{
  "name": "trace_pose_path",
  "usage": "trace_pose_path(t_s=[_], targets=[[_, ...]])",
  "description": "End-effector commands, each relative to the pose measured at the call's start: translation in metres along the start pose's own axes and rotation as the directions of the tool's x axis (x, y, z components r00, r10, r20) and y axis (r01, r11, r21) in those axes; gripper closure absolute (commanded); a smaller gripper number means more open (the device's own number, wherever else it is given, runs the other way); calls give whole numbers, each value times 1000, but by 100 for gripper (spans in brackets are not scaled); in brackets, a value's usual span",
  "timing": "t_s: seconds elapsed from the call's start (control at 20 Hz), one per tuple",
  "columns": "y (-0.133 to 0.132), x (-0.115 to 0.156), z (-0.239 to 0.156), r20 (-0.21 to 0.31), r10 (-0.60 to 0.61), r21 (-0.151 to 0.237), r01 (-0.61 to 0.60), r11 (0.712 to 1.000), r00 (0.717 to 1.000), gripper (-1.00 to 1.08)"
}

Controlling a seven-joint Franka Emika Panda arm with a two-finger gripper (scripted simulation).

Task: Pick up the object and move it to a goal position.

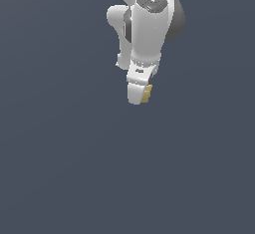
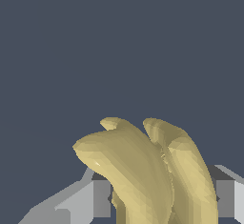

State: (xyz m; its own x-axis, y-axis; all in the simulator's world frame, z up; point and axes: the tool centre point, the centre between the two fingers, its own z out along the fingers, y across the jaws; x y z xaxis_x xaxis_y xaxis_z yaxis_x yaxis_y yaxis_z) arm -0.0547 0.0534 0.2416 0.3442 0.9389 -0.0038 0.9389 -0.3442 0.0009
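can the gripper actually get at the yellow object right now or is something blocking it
Yes, it looks so: the yellow object already sits between the fingers of the gripper, apparently clamped. In the exterior view it peeks out beside the fingertips, and nothing else shows near it.

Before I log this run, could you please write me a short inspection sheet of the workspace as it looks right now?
Surface: plain dark grey-blue ground, no edges or markings visible.
Job's things: pale yellow-tan object sits between the tool's fingers; the wrist view shows its several-pointed, layered top filling the gap.
Goal position: no marker seen.
Clutter: nothing seen.
Grippers: tool points downward, shut on the object; whether it is clear of the ground cannot be told.
Cables: nothing seen.
Surroundings: only the white arm above the tool; nothing else seen.
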Motion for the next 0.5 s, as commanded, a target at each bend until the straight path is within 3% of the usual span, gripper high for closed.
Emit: trace_pose_path(t_s=[0.0, 0.45], targets=[[-12, -7, -17, -1, 0, 0, 0, 1000, 1000, 108], [-50, -29, -76, -5, -1, 1, 1, 1000, 1000, 108]])
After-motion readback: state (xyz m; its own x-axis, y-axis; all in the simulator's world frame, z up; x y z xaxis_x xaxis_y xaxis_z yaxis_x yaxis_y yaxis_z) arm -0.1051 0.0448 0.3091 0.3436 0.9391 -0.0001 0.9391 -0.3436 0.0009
